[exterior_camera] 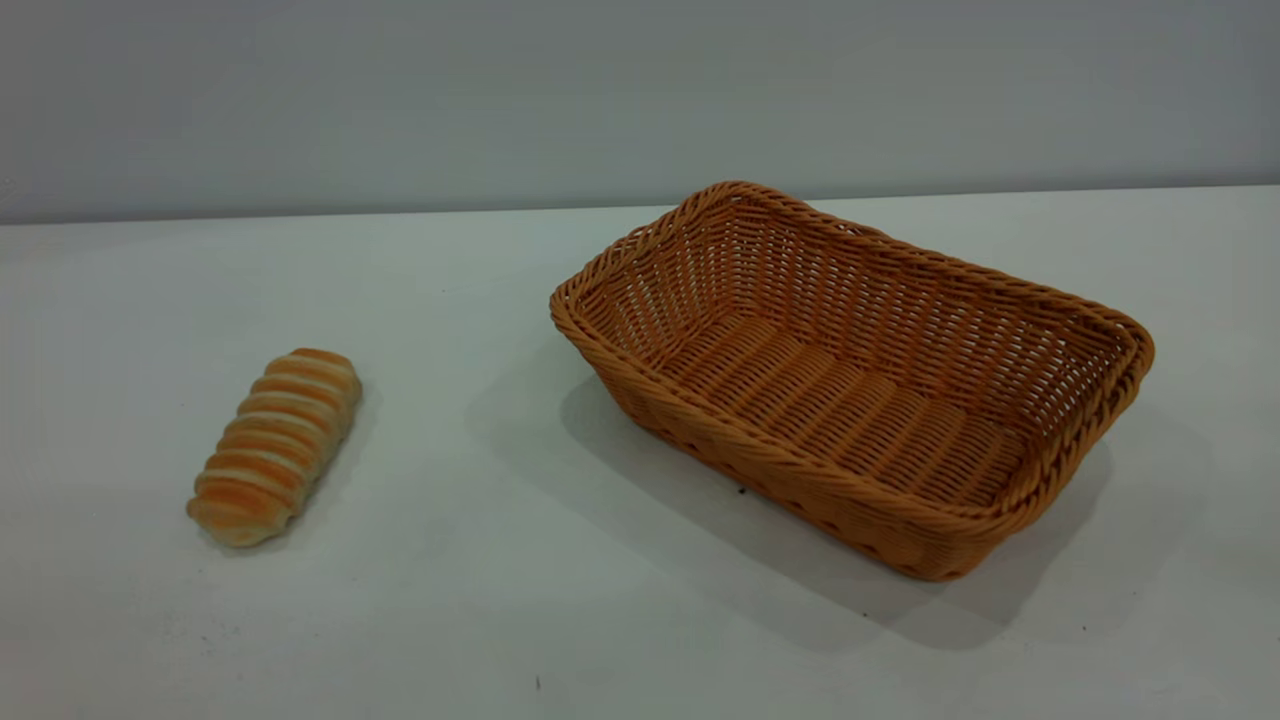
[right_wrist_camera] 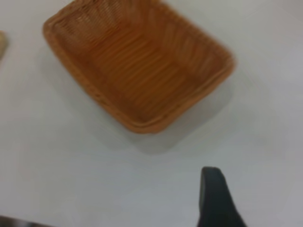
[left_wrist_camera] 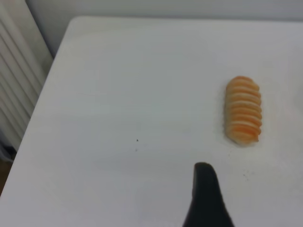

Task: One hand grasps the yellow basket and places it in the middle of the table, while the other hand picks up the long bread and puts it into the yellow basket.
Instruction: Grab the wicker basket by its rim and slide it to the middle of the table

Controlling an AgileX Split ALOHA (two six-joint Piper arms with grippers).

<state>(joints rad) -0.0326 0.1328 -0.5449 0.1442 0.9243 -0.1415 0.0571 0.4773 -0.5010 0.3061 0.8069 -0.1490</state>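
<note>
The yellow basket (exterior_camera: 850, 380) is woven, orange-tan and empty. It stands on the white table (exterior_camera: 480, 300) right of centre, set at an angle. It also shows in the right wrist view (right_wrist_camera: 137, 61). The long bread (exterior_camera: 275, 445) lies striped side up at the left. It also shows in the left wrist view (left_wrist_camera: 243, 109). Neither arm shows in the exterior view. A dark part of my left gripper (left_wrist_camera: 204, 198) hangs over bare table, short of the bread. A dark part of my right gripper (right_wrist_camera: 215, 198) hangs over bare table, short of the basket.
A grey wall (exterior_camera: 640, 90) runs behind the table's far edge. In the left wrist view the table's side edge (left_wrist_camera: 42, 94) runs beside a white ribbed panel (left_wrist_camera: 14, 85). Bare table lies between the bread and the basket.
</note>
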